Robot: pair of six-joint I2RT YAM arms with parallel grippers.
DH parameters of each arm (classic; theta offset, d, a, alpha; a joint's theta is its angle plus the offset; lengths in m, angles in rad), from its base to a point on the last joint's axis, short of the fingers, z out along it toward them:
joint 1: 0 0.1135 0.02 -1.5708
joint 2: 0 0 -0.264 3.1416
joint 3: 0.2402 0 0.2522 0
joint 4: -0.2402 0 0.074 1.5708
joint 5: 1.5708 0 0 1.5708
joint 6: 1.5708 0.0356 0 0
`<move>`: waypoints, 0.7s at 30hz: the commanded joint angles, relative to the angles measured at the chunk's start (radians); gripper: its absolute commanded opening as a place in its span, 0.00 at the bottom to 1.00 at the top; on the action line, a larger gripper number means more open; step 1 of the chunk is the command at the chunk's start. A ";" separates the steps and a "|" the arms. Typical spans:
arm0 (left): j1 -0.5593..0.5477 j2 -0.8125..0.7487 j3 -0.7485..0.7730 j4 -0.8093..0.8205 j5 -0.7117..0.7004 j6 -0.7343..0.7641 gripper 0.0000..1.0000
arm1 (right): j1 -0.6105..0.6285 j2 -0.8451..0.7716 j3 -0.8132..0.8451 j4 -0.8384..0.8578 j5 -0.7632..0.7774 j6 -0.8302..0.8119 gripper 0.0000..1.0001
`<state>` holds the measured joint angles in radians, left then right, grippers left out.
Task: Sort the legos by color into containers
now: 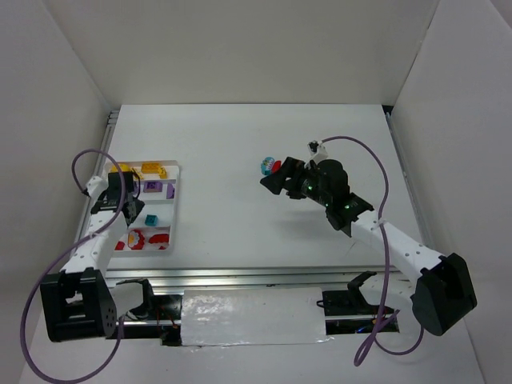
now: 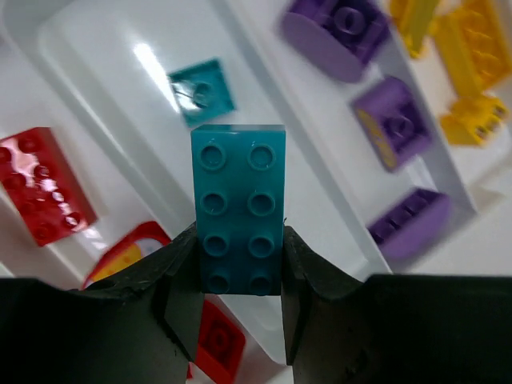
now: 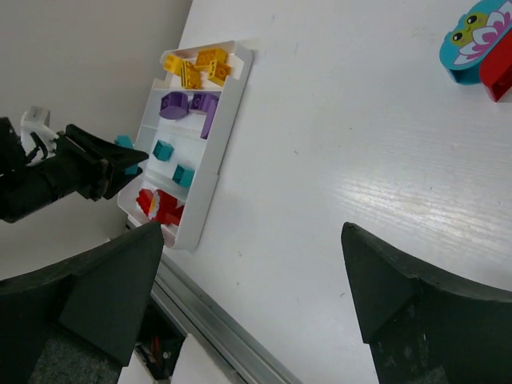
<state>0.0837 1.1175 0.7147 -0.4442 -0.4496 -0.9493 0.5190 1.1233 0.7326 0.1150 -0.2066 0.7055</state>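
Gripping a teal two-by-four brick (image 2: 238, 200) by its long sides, left gripper (image 2: 240, 268) hovers over the white tray (image 1: 172, 210) at table's 9 o'clock, while right gripper (image 3: 252, 244) gapes wide and empty, flower-printed teal brick (image 3: 472, 36) and red brick (image 3: 500, 76) touching at its 1 o'clock.

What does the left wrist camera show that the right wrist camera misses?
Only the left wrist view: the studs on the teal brick pinched in the left claw. Only the right wrist view: the open right claw over the table, plus a loose printed brick beside a loose red brick. Both: the white tray, its rows holding yellow, purple, teal and red bricks.
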 commanded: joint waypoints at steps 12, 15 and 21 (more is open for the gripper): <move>0.146 0.084 0.002 0.073 0.072 -0.045 0.83 | 0.001 0.050 0.053 0.034 -0.083 -0.035 1.00; 0.146 0.071 0.015 0.046 0.081 -0.048 0.99 | -0.001 0.076 0.065 0.016 -0.067 -0.041 1.00; 0.107 -0.086 0.017 0.096 0.256 0.050 0.99 | 0.004 0.273 0.285 -0.307 0.218 -0.029 1.00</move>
<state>0.2180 1.1252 0.7006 -0.4023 -0.3073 -0.9634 0.5194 1.2758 0.8494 0.0044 -0.1761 0.6796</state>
